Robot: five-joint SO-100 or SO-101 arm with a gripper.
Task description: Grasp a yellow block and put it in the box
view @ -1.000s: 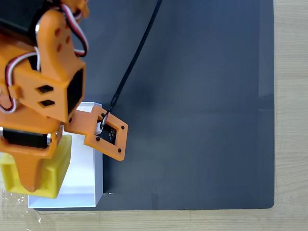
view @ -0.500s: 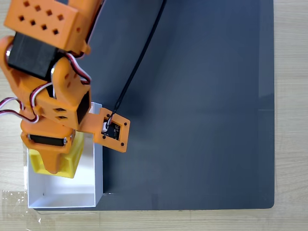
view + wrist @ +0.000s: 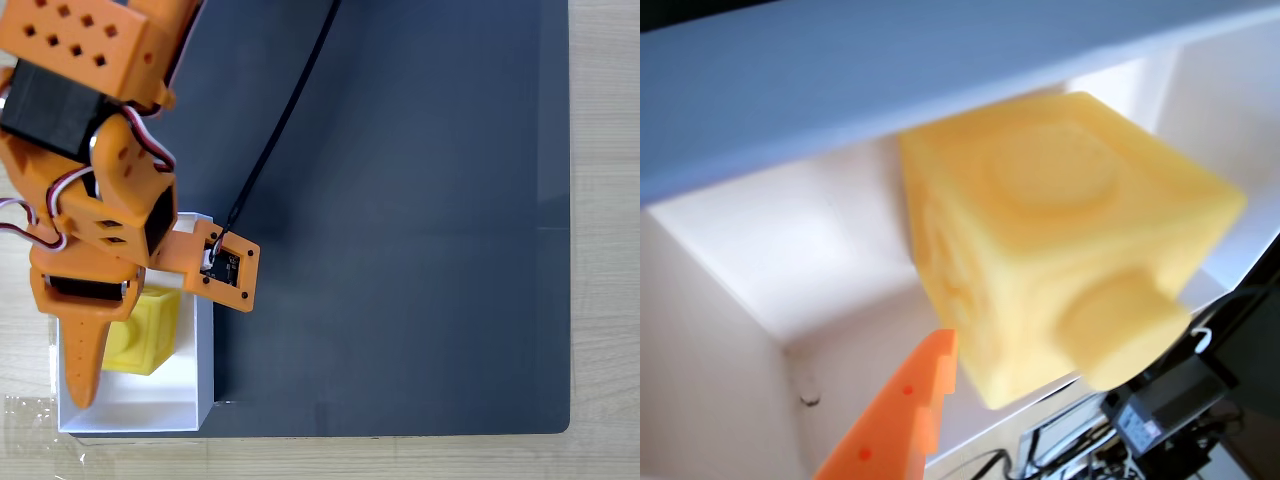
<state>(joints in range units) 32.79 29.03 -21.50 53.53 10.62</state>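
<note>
Yellow block (image 3: 148, 335) half under gripper (image 3: 95, 350)

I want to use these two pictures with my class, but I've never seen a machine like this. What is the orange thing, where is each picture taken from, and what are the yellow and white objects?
The orange thing is a small robot arm with a two-finger gripper at its tip. The fixed view looks straight down on a wooden table covered by a dark mat. The other picture comes from a camera riding on the arm's wrist, so everything looks huge and close. The white object is an open-topped box at the mat's lower left corner. The yellow block is a plastic cube with a round stud sticking out. It is inside the box, and the gripper looks open, with one orange finger beside the block.
</note>
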